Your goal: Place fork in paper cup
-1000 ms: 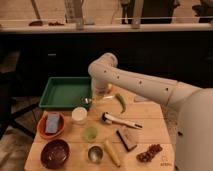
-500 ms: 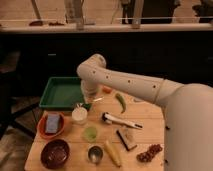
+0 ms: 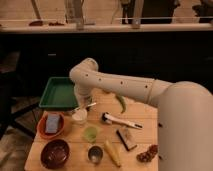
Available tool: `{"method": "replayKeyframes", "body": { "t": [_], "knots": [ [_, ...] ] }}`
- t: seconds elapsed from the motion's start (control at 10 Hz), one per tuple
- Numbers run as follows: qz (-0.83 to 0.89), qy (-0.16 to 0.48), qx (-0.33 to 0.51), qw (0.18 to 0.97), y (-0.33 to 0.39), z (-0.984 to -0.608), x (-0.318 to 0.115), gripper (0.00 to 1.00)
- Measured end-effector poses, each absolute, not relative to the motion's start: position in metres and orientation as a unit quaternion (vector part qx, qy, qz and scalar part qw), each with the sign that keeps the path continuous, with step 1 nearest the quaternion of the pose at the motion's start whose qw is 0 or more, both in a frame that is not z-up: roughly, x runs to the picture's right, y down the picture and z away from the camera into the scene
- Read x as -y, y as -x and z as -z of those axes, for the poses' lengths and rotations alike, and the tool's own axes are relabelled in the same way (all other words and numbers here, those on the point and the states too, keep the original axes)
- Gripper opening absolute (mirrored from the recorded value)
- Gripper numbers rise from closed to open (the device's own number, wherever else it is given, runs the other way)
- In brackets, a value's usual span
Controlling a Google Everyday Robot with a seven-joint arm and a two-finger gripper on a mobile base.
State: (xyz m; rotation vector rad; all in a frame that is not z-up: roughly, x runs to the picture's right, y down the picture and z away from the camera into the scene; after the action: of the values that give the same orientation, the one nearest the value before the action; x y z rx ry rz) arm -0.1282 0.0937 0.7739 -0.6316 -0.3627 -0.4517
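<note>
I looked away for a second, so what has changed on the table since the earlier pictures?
The arm swung left, bringing the gripper down over the short white-cream paper cup, with the slim silver metal fork at the rim. The green tray, dark bowl and white-handled brush stayed put.

We see the hand (image 3: 81, 106) in smooth white plastic over the matt paper cup (image 3: 79, 116), a shiny metal fork (image 3: 89, 105), and the pale wooden counter (image 3: 142, 120).

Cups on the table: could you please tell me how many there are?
3. The paper cup stands right below the gripper; the green cup is in front of it; the metal cup is nearer still, by the front edge. None seems hidden.
</note>
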Motion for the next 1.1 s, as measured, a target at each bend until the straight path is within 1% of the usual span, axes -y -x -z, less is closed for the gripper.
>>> {"method": "replayKeyframes", "body": {
  "t": [0.3, 0.6, 1.1],
  "knots": [
    [0.234, 0.320, 0.182, 0.900, 0.137, -0.775, -0.107, 0.00],
    [0.241, 0.336, 0.187, 0.891, 0.143, -0.784, -0.119, 0.00],
    [0.241, 0.343, 0.187, 0.888, 0.143, -0.795, -0.115, 0.00]
  ]
}}
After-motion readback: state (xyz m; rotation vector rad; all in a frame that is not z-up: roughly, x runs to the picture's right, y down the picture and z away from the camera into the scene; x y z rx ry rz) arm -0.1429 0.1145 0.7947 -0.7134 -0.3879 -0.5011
